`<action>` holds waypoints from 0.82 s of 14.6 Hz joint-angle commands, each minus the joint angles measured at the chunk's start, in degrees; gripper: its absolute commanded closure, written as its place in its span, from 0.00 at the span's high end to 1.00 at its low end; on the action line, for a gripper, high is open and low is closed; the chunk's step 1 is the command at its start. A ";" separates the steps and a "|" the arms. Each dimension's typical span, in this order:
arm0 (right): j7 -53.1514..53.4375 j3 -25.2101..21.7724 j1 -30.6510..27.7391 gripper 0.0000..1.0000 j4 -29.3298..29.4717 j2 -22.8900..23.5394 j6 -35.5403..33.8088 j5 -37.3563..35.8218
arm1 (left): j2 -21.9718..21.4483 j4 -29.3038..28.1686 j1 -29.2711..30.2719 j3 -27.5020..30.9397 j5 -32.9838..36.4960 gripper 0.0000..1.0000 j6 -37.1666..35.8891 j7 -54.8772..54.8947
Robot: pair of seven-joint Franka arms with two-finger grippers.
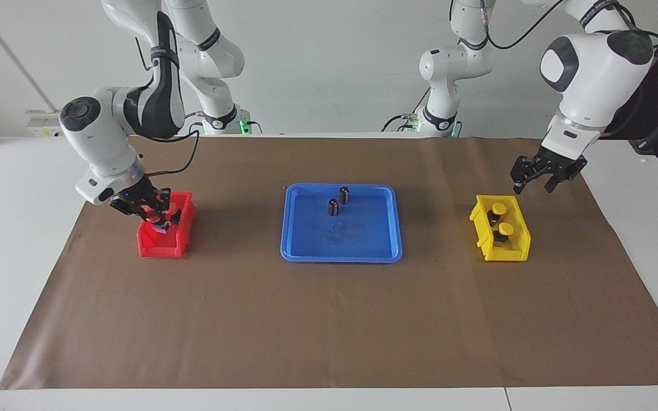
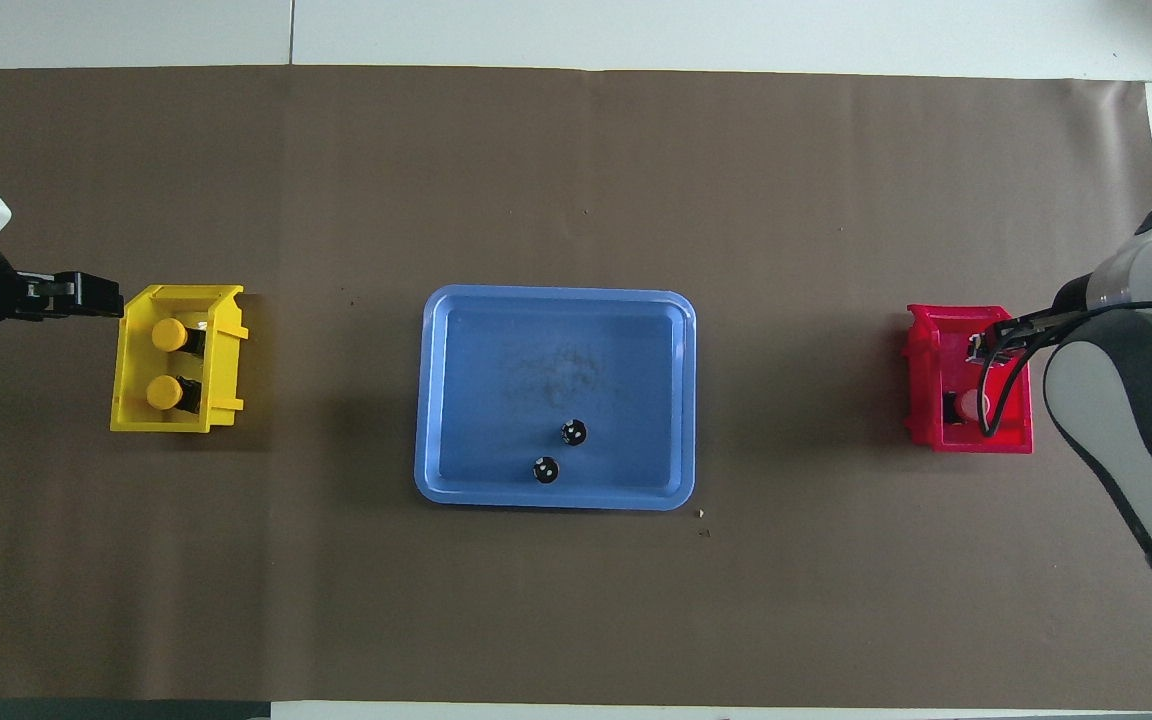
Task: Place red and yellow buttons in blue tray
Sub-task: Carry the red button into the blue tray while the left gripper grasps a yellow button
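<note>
The blue tray (image 1: 306,251) (image 2: 431,400) lies mid-table and holds no buttons. Two yellow buttons (image 1: 498,209) (image 1: 505,229) stand in the small yellow bin (image 1: 506,254) at the left arm's end; they also show from overhead (image 2: 169,334) (image 2: 163,392). My left gripper (image 1: 534,185) (image 2: 106,296) is open and empty, raised over the outer edge of that bin. My right gripper (image 1: 155,217) (image 2: 981,350) is just above the small red bin (image 1: 160,245) (image 2: 921,380). One red button (image 2: 966,405) shows in it; the other is held in the gripper.
Two dark capless cylinders (image 1: 344,195) (image 1: 333,207) stand in the tray's part nearer the robots. A brown mat (image 1: 329,319) covers the table. The right arm's cable hangs over the red bin (image 2: 991,400).
</note>
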 commanded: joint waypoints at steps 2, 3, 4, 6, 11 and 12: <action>10.92 0.50 8.16 0.23 16.11 6.97 -10.93 0.72 | 4.43 -2.35 0.69 -0.25 0.16 0.71 6.94 -0.84; 17.16 0.50 12.20 0.23 16.47 7.16 -10.06 0.89 | 4.78 -3.75 0.77 -0.25 0.16 0.71 9.22 -0.84; 24.18 0.50 16.15 0.23 16.39 7.34 -7.97 0.98 | 5.57 -5.07 1.04 -0.25 0.16 0.71 11.60 -0.84; 36.33 0.68 24.24 0.23 15.08 8.65 -0.86 1.07 | 6.01 -6.92 1.13 -0.25 0.16 0.71 13.72 -0.49; 51.84 0.77 35.69 0.23 13.23 11.73 8.30 1.07 | 6.45 -9.21 1.21 -0.25 0.16 0.71 14.69 -0.40; 52.81 0.68 36.66 0.24 12.96 12.69 9.36 1.07 | 6.37 -10.08 1.21 -0.25 0.16 0.71 15.91 -0.40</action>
